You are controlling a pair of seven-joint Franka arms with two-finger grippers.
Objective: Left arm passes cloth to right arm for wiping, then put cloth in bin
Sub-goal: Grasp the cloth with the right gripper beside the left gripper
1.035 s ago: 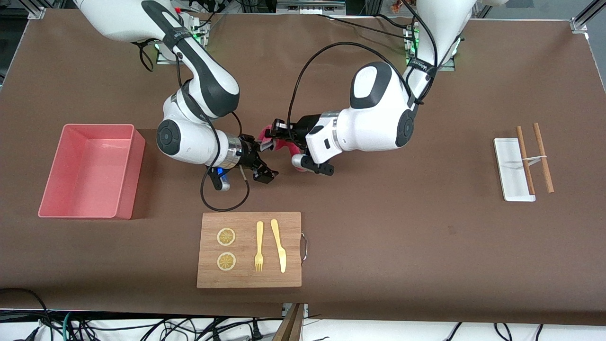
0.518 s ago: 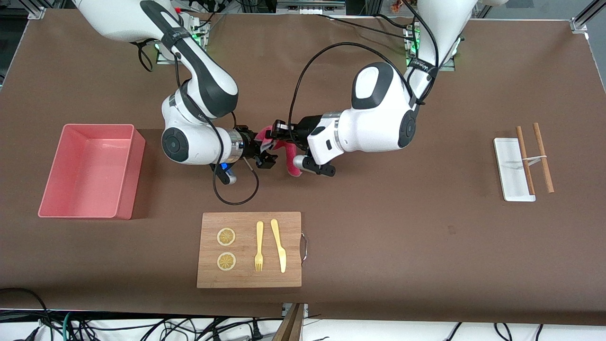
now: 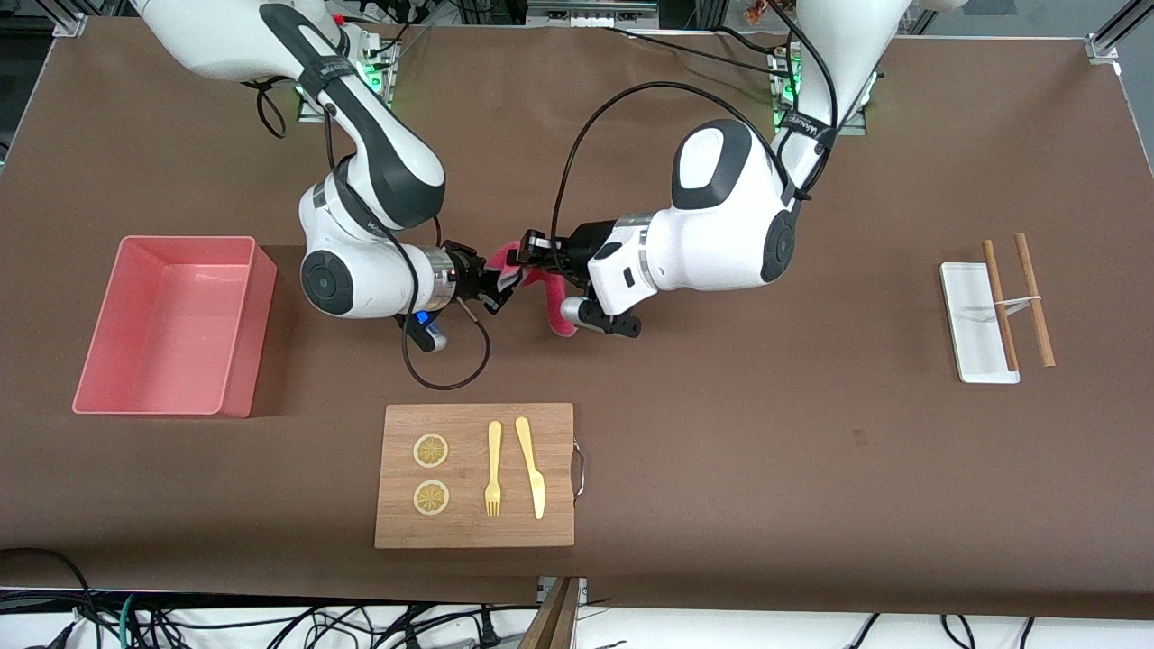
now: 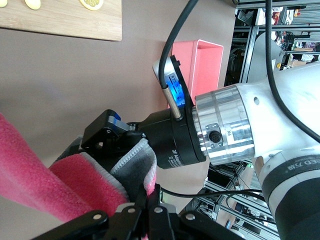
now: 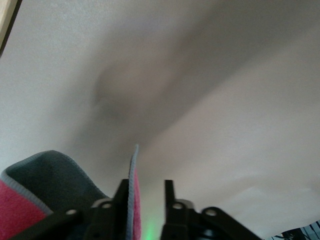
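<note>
1. Mid-frame in the front view, the left gripper (image 3: 534, 255) is clamped tight on the fuzzy magenta-pink fabric cloth (image 3: 552, 297), held above the brown table (image 3: 766, 451).
2. The right gripper (image 3: 499, 287) has an edge of that cloth between its narrowed fingers.
3. The salmon-pink rectangular plastic bin (image 3: 236, 333) sits at centre-left of the frame.

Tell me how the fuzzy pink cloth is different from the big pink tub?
The cloth is small, soft and deep magenta with a grey side; the tub is large, smooth, hard and paler salmon pink. The cloth hangs in the air between the left gripper and the right gripper; the tub sits on the table toward the left arm's end. The cloth droops, folded; the tub keeps its box shape. Both are pink.
</note>
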